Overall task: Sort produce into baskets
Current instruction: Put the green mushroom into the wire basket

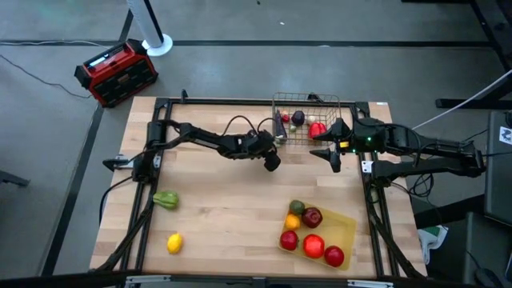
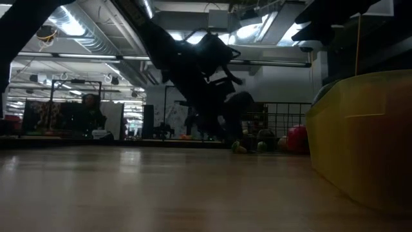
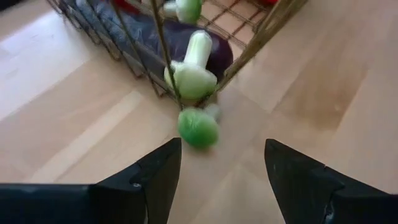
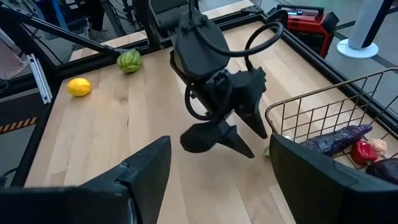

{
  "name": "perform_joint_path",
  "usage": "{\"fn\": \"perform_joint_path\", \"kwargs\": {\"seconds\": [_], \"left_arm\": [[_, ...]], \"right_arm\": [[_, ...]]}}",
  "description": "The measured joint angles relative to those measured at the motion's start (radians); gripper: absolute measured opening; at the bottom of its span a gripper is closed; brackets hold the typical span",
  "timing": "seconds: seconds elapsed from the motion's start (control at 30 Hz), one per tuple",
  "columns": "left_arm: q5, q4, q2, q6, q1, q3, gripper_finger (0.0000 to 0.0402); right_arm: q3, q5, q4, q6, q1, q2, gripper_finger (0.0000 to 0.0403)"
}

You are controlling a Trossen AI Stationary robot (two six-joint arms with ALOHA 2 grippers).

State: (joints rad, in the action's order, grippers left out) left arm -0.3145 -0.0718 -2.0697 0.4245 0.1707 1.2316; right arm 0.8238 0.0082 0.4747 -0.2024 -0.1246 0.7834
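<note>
The wire-mesh basket [image 1: 308, 120] stands at the table's far edge and holds a purple eggplant [image 3: 186, 43], a pale green and white piece [image 3: 189, 71] and red pieces [image 1: 318, 128]. A small green toy vegetable [image 3: 199, 127] lies on the table just outside the basket's near left corner. My left gripper [image 1: 272, 162] is open and empty a little above it, fingers [image 3: 161, 165] on either side and short of it. My right gripper [image 1: 334, 160] is open and empty in front of the basket's near right part. The yellow tray [image 1: 344, 228] holds several fruits.
A green pepper [image 1: 166, 199] and a lemon [image 1: 174, 242] lie on the table's left near part. A red-and-black box [image 1: 116, 72] stands on the floor beyond the far left corner. In the low view the tray's wall [image 2: 360, 135] fills the right side.
</note>
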Motion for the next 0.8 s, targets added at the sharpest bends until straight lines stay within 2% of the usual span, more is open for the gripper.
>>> {"fn": "perform_joint_path", "kwargs": {"seconds": [0.13, 0.33, 0.8], "left_arm": [[-0.045, -0.065, -0.035, -0.034, -0.006, 0.0, 0.0225], [-0.176, -0.113, -0.062, -0.061, -0.02, 0.0, 0.0225], [-0.172, -0.123, -0.062, -0.083, -0.006, 0.0, 0.0225]], "right_arm": [[0.0, 0.0, 0.0, 0.0, 0.001, 0.0, 0.0269], [0.0, 0.0, 0.0, 0.0, 0.0, 0.0, 0.0269], [0.0, 0.0, 0.0, 0.0, 0.0, 0.0, 0.0269]]}}
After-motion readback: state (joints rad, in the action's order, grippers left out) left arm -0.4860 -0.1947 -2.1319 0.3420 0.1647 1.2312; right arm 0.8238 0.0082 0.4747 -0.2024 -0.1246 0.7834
